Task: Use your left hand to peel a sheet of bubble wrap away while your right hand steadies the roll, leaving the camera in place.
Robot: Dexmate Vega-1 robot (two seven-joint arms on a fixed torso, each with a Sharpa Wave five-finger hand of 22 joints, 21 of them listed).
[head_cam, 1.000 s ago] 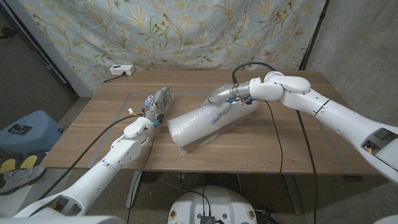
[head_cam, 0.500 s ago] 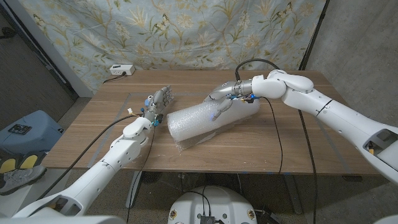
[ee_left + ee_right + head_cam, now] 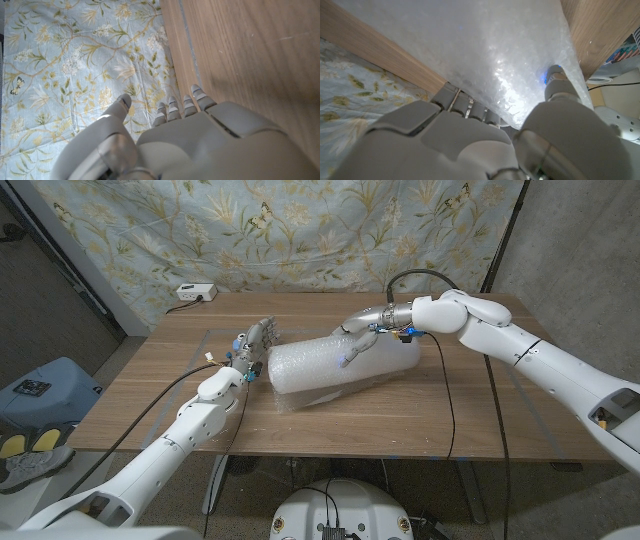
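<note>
Lying on its side near the middle of the desk (image 3: 150,395), the roll (image 3: 335,370) of bubble wrap runs slantwise, one end toward the front edge and the other toward the back right. The right hand (image 3: 357,340) rests on top of it, fingers (image 3: 470,107) draped over the far flank and the thumb pressing the near face, so it grips the roll from above; the wrist view shows the wrap bulging against that palm. The left hand (image 3: 255,345) stands just beside the roll's near-left end, apart from it, fingers (image 3: 185,102) spread, pointing toward the back of the desk and holding nothing. No camera can be made out on the desk or through the wrap, and the free edge of the sheet cannot be picked out for certain; a looser flap seems to trail at the front end. The step in hand looks like swinging the roll round on the desk before the peel. To do the peel well, the right hand would best press straight down and keep the roll from turning, since a round roll will spin as soon as the sheet is tugged. The left hand needs to find that loose edge, pinch only the outer layer, and draw it away low and slow toward the robot's left. Pulling upward risks lifting the whole roll, and whatever lies inside with it.
</note>
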